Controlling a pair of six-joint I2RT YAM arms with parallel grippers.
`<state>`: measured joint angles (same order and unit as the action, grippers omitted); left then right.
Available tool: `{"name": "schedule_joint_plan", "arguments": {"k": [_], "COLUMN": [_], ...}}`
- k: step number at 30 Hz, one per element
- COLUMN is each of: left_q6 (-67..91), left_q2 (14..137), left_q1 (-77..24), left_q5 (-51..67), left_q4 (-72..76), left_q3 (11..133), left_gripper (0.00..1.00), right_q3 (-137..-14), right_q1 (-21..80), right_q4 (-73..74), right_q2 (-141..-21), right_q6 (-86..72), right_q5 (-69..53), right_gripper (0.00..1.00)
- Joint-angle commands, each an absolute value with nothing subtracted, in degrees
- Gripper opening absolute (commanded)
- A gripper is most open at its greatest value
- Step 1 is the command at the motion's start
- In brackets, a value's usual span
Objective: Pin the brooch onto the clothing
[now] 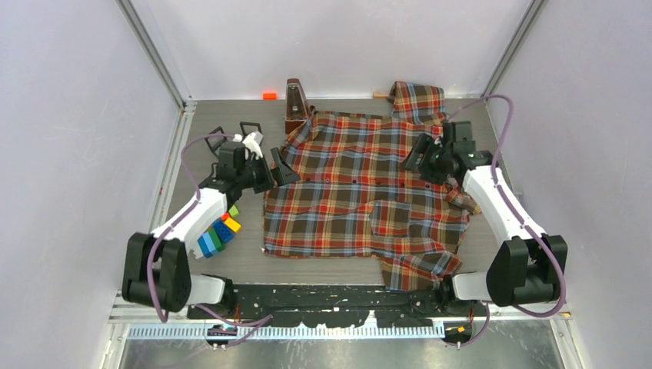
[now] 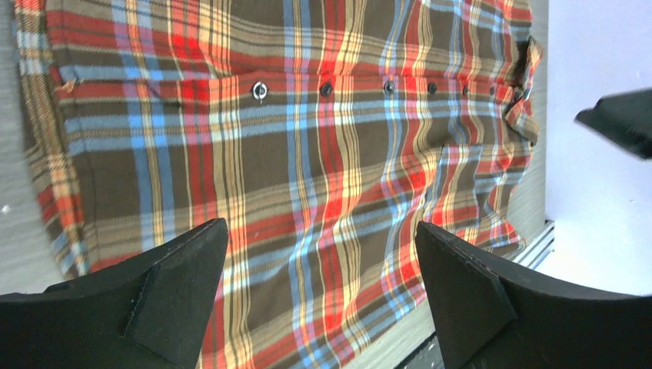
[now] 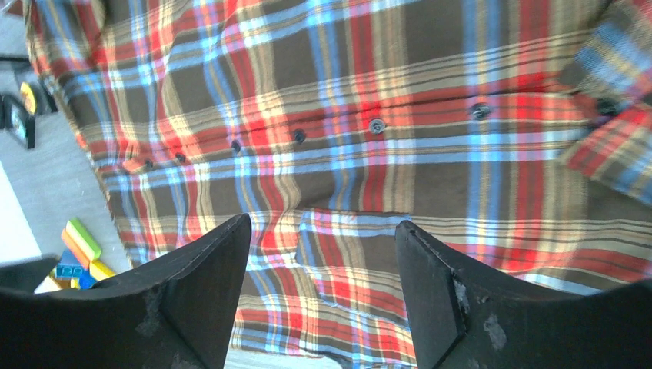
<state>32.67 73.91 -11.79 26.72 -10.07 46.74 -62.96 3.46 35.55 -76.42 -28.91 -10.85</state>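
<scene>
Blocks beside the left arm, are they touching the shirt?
Apart. The top view shows a strip of bare table between the blocks and the left edge of the shirt.

Table (image 1: 244, 257): grey, wood-grained, walled on three sides.
Centre: plaid shirt (image 1: 361, 192), spread flat, button front up.
Left: coloured blocks (image 1: 218, 233), clustered near shirt's edge.
Far edge: brown wooden object (image 1: 295, 106); orange piece (image 1: 269, 95).

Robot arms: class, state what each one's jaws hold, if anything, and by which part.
Nothing is held. The left gripper and right gripper both show open, empty jaws facing the plaid shirt.
</scene>
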Motion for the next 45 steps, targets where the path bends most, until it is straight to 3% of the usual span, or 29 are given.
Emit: {"name": "schedule_joint_plan", "arguments": {"k": [1, 10, 17, 27, 33, 40, 45], "left_q6": [38.3, 33.3, 31.3, 37.3, 35.1, 27.3, 23.9], "left_q2": [79.6, 93.0, 85.1, 73.9, 69.7, 82.7, 91.4], "left_q1": [-12.7, -15.2, -17.5, -17.8, -16.7, -8.1, -4.2], "left_q5": [29.2, 30.5, 20.9, 22.8, 19.9, 15.0, 3.0], "left_q4": [12.3, 16.2, -4.0, -14.7, -27.2, -33.3, -29.2], "left_q3": [42.8, 41.5, 37.3, 31.6, 45.8, 66.2, 73.5], "left_gripper": [0.95, 0.90, 0.88, 0.90, 0.96, 0.97, 0.91], "right_q3": [-58.1, -50.6, -50.4, -51.4, -58.3, -67.5, -68.4], "right_q1": [6.9, 8.7, 8.7, 8.7, 8.7, 8.7, 8.7], "right_q4": [25.9, 19.7, 28.8, 41.3, 45.4, 44.8, 41.1], "right_q2": [-76.9, -85.4, -87.9, -87.3, -83.5, -76.5, -73.6], "right_q6": [-32.0, -31.2, -31.7, -35.3, -35.4, -34.2, -35.0], "right_q5": [-14.2, -14.2, -8.5, -8.6, -8.1, -2.1, -0.4], "right_gripper": [0.73, 0.71, 0.70, 0.69, 0.71, 0.75, 0.74]}}
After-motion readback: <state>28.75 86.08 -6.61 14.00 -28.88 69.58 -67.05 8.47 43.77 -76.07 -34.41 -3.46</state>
